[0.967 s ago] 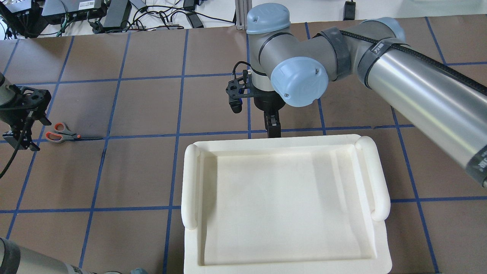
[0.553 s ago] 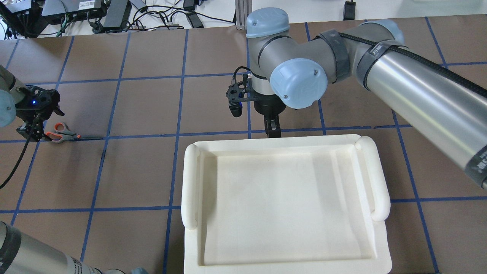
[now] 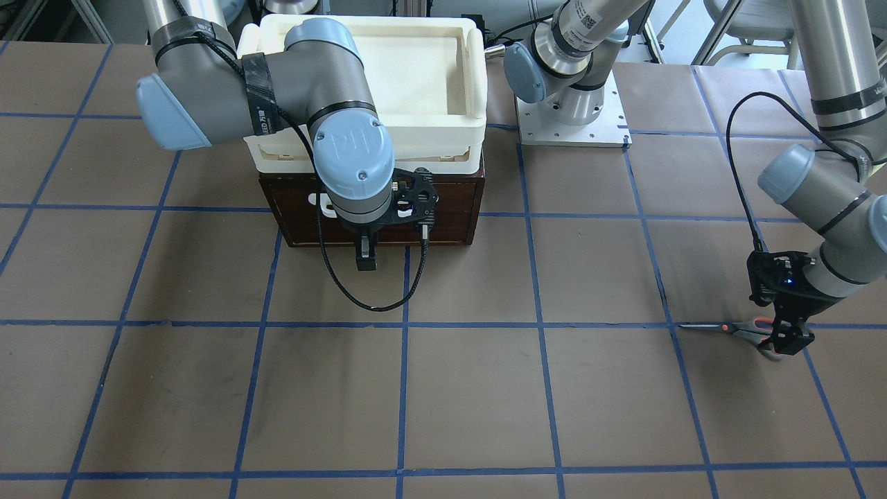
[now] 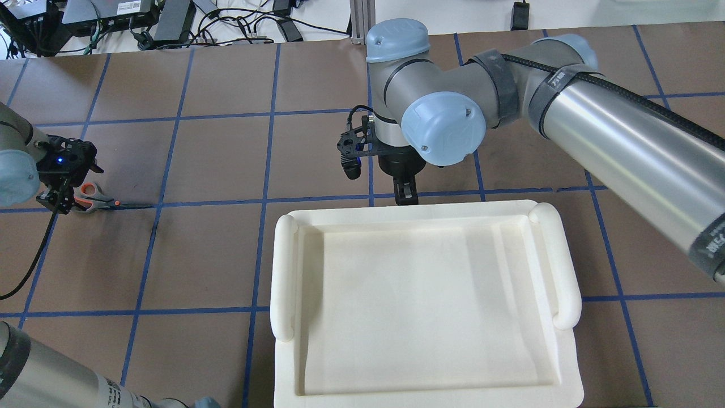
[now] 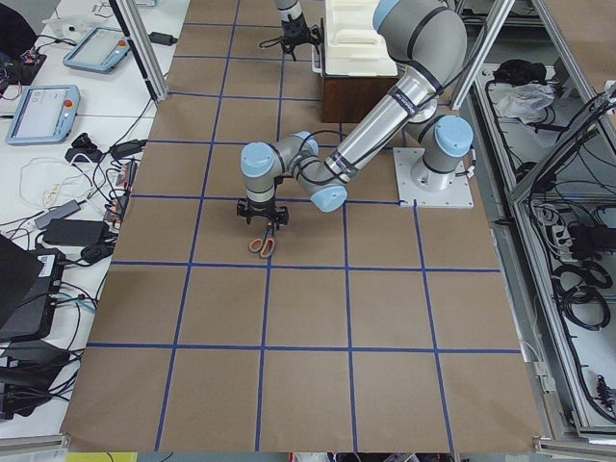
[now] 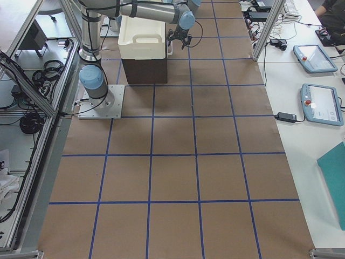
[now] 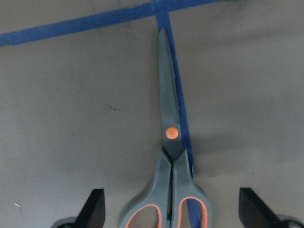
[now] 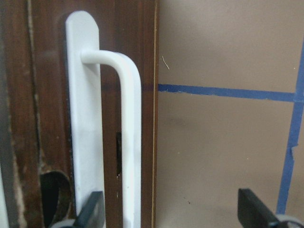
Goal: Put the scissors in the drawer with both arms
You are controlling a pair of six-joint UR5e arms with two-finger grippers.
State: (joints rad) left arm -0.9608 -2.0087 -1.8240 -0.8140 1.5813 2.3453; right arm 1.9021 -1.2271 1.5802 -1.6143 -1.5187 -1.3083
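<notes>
Our left gripper [image 7: 173, 213] hangs spread wide over the scissors [image 7: 173, 156], one finger on each side of the handles, grasping nothing. The scissors lie flat on the table [image 3: 485, 388] along a blue tape line [image 7: 71, 26]. Our right gripper [image 8: 173, 211], also spread, faces the drawer [image 8: 142, 47], with the white handle [image 8: 130, 142] between its fingers, ungripped.

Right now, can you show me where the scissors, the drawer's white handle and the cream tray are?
scissors [image 7: 172, 132]: left wrist view, on the orange pivot dot.
drawer's white handle [image 8: 130, 142]: right wrist view, on the curved bar.
cream tray [image 4: 282, 272]: overhead view, on its left rim.
</notes>
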